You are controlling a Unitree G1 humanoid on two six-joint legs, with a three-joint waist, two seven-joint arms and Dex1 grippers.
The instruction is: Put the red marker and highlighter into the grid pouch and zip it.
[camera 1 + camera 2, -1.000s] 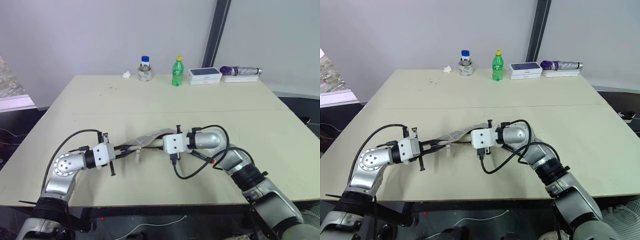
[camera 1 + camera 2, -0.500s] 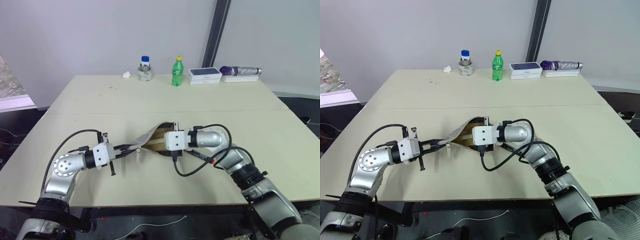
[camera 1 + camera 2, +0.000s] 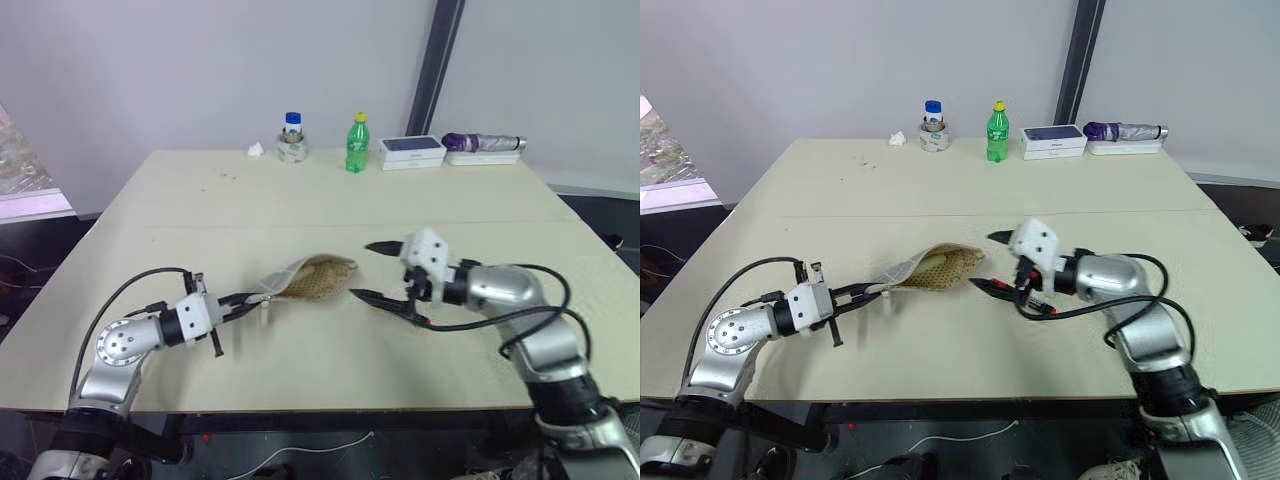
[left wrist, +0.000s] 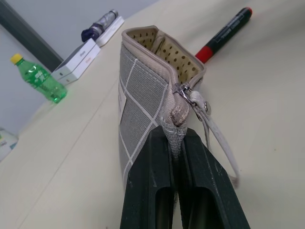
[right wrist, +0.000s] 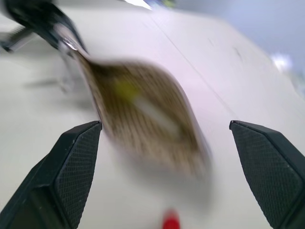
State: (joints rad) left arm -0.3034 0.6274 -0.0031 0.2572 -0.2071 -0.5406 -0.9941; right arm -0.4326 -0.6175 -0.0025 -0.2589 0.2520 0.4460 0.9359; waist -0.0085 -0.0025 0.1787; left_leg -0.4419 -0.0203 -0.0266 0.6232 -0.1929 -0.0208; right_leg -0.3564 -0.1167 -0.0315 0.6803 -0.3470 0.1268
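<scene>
Step in hand: highlighter seemingly in, red marker not yet; zip undone.
Left gripper [image 4: 177,143]: clamped tight on the zipper-end corner of the grid pouch [image 3: 305,279], holding its mouth raised and gaping toward the other hand.
Right gripper [image 3: 372,271]: spread wide, holding nothing, just beyond the pouch mouth.
Highlighter [image 5: 127,89]: probably the yellow blur inside the tan lining; too smeared to be sure.
Red marker [image 4: 222,34]: flat on the table [image 3: 300,195], just below the right fingers.
Next move: likely lowering the free hand onto the marker, pinching it, then sliding it into the mouth.

Left gripper [image 4: 177,157] clamped, right gripper [image 3: 376,271] seemingly agape.
</scene>
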